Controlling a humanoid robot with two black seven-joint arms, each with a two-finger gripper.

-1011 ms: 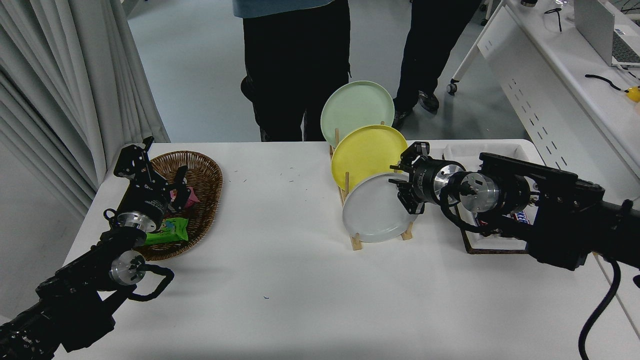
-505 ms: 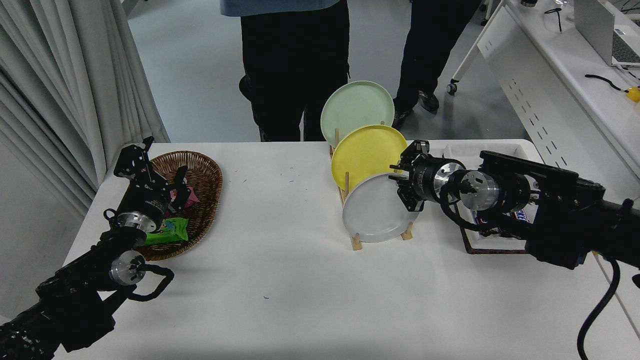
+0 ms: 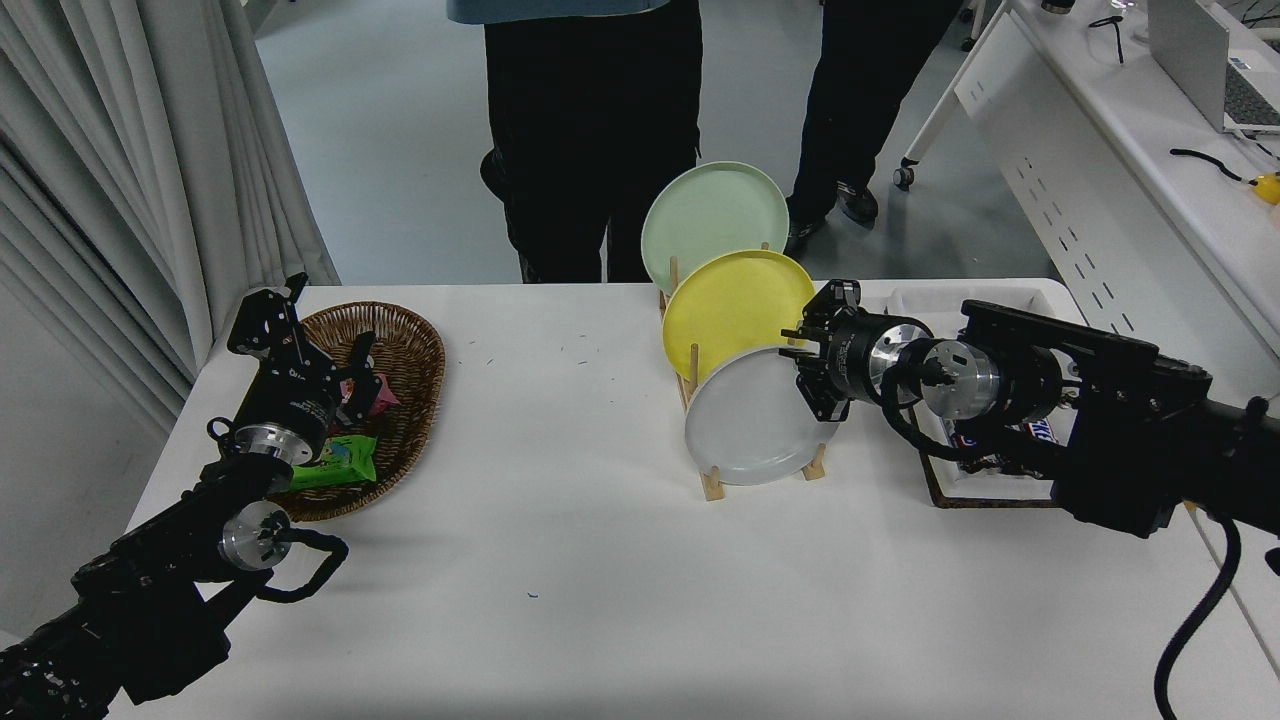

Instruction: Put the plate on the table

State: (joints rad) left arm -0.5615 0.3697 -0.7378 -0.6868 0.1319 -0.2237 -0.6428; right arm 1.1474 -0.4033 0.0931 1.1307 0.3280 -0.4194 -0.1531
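The grey plate (image 3: 748, 420) is stood on edge in the nearest slot of a wooden rack (image 3: 712, 486), tilted back against the pegs, on the white bench (image 3: 600, 560). Behind it in the same rack a yellow plate (image 3: 732, 305) and then a green plate (image 3: 712, 212) are held upright (each partly covered by the one in front).

The right pincer (image 3: 812, 368) is set at the grey plate's right rim, its black fingers placed above and below the edge; whether they are pressed onto the rim or only spread around it cannot be told from this view. The right arm is reached in from the right edge, over a tray (image 3: 985, 480) in which a snack bar is partly seen.

The left pincer (image 3: 362, 372) is parked at the lower left, held over a wicker basket (image 3: 410, 380) with its fingers spread. A green packet (image 3: 335, 462) is laid in the basket.

Two people's legs (image 3: 590, 130) are seen beyond the far edge.
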